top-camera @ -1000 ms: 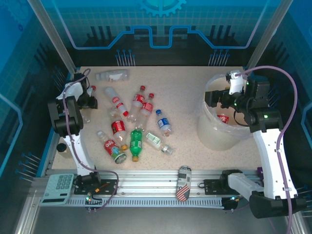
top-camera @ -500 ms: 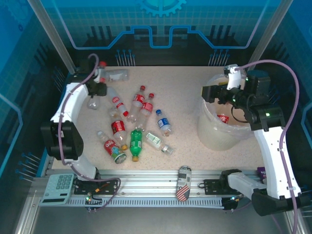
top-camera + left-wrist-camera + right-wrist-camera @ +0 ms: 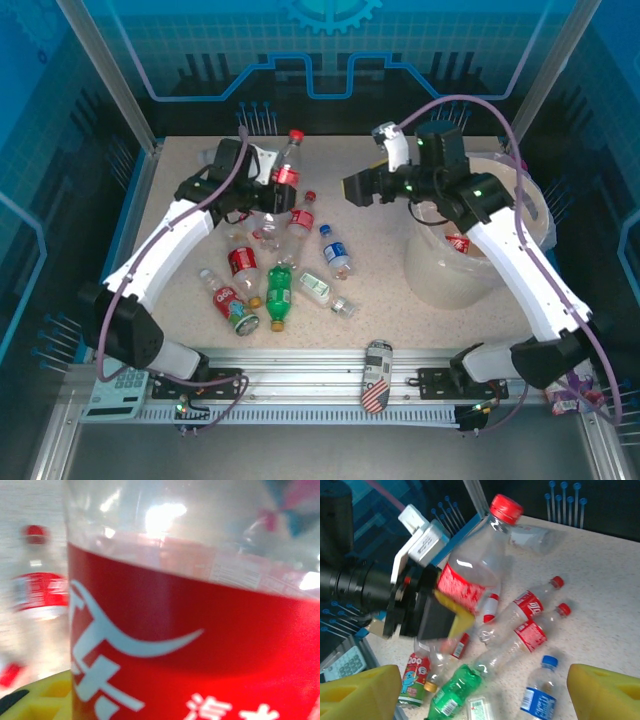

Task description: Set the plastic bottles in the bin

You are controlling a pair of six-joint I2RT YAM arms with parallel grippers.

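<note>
My left gripper (image 3: pixel 265 188) is shut on a clear plastic bottle (image 3: pixel 288 165) with a red label and red cap, held upright above the back of the table. Its label (image 3: pixel 200 655) is pressed close to the left wrist camera. In the right wrist view the held bottle (image 3: pixel 470 575) sits in the left gripper (image 3: pixel 455 602). My right gripper (image 3: pixel 352 188) hangs open and empty left of the bin (image 3: pixel 440 275), facing the held bottle. Its yellow fingers (image 3: pixel 360 692) frame several plastic bottles lying on the table, among them a green one (image 3: pixel 452 695) and a blue-labelled one (image 3: pixel 537 695).
A red-labelled bottle (image 3: pixel 458 243) lies inside the bin. The pile of bottles (image 3: pixel 243 265) lies left of centre. A flag-patterned can (image 3: pixel 376 376) rests on the front rail, and a calculator (image 3: pixel 120 385) sits at the front left. Frame posts stand at the back corners.
The left arm has swung from the table's left edge to the back centre, lifting the red-capped bottle. The right arm has left the bin and reached left toward that bottle.
</note>
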